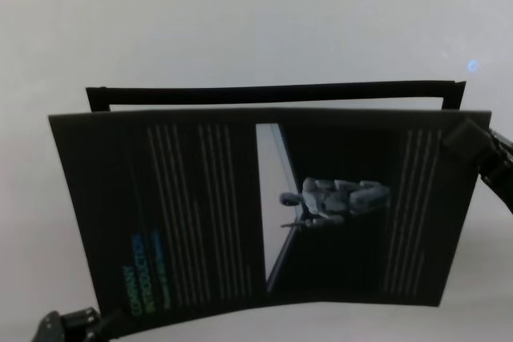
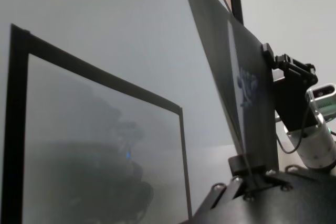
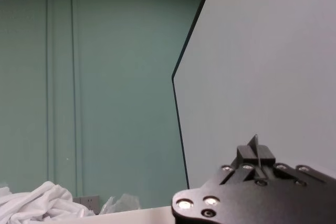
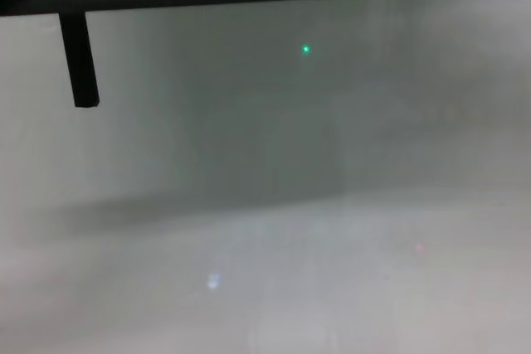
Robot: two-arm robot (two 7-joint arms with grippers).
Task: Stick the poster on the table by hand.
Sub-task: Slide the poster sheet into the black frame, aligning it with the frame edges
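The poster hangs in the air above the pale worktop. The left tool pinches its near left corner. The right tool pinches its far right corner. A black frame lies flat on the worktop, partly hidden by it.

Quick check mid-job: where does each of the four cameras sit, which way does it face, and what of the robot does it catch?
Head view: high, looking down at the poster held over the table; right gripper at its far right corner, left gripper at its near left corner.
Chest view: low, facing the pale table; the poster's dark edge along the top, a short strip of the black frame below it, no arms visible.
Left wrist view: along the poster's edge, own fingers clamping it, right gripper beyond.
Right wrist view: the poster's pale back, own fingers on its edge.
Head and left wrist views share the poster, right gripper and frame.
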